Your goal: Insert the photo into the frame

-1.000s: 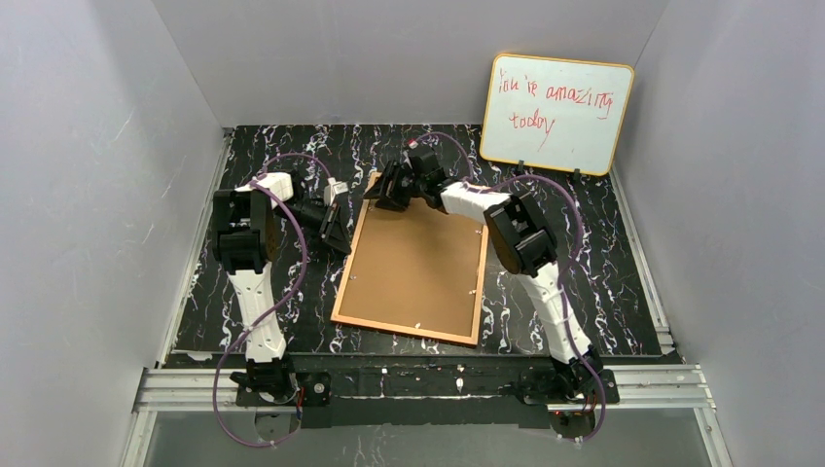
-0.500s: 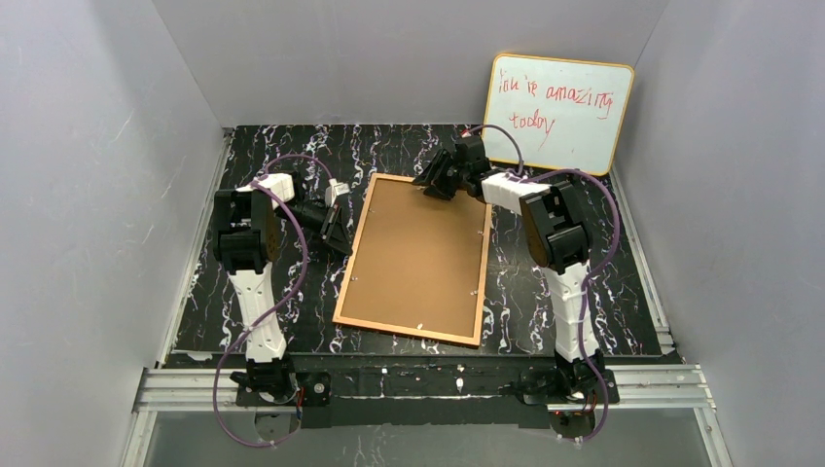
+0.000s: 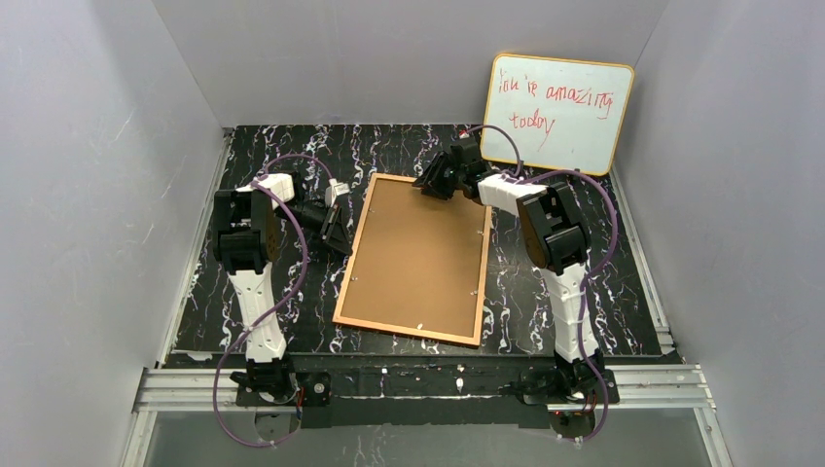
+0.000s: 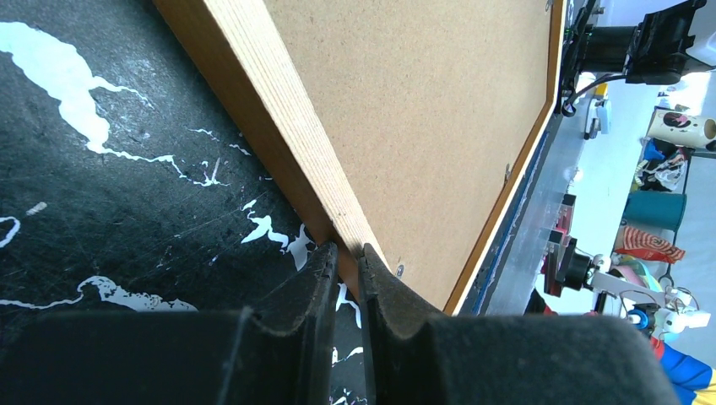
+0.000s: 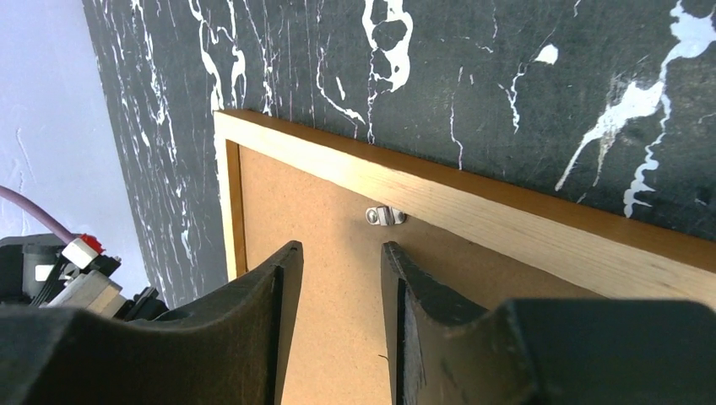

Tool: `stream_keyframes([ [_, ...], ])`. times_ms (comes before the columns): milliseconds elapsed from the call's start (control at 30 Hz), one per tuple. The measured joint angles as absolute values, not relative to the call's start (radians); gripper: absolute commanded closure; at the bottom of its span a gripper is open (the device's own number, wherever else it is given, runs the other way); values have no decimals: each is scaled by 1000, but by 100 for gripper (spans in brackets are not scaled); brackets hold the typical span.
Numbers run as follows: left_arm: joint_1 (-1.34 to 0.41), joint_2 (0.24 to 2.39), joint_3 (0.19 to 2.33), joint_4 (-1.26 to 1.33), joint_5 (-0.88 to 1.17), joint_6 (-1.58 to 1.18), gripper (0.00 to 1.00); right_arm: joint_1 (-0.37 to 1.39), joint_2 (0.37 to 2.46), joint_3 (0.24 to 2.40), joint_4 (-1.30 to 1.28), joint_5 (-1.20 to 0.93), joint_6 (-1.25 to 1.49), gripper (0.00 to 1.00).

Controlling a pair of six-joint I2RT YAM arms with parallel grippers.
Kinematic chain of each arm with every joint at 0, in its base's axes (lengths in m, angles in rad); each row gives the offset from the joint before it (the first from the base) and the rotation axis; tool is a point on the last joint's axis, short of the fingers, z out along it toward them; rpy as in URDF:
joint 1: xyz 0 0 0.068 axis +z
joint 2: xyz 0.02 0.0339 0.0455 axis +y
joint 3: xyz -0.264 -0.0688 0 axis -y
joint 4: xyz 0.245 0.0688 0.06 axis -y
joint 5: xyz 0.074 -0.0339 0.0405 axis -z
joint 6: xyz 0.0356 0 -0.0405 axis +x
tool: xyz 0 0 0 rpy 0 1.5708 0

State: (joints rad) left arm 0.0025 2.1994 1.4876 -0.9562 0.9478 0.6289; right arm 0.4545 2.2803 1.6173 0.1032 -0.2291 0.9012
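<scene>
The frame [image 3: 418, 258] lies face down on the black marbled table, its plain brown back board up. The photo is out of view. My left gripper [image 3: 340, 232] is at the frame's left edge. In the left wrist view that gripper [image 4: 348, 251] is shut on the frame's wooden rail [image 4: 279, 118]. My right gripper [image 3: 435, 185] hovers over the frame's far edge. In the right wrist view it [image 5: 338, 249] stands open above the back board [image 5: 321, 202], just short of a small metal clip [image 5: 386, 217], with nothing between its fingers.
A yellow-edged whiteboard [image 3: 556, 114] with red handwriting leans against the back wall at the far right. Grey walls close in the table on three sides. More small metal clips sit along the frame's right edge [image 3: 484, 263] and near edge [image 3: 420, 326].
My right gripper has swung from the frame's far left corner rightward along the far edge, and its jaws have narrowed a little. The left arm and the frame have stayed put.
</scene>
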Motion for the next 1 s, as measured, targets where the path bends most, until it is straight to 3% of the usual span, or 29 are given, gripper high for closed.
stream_keyframes([
  [1000,2,2199,1487,-962,950,655,89,477,2315,1661,121,-163,943,54],
])
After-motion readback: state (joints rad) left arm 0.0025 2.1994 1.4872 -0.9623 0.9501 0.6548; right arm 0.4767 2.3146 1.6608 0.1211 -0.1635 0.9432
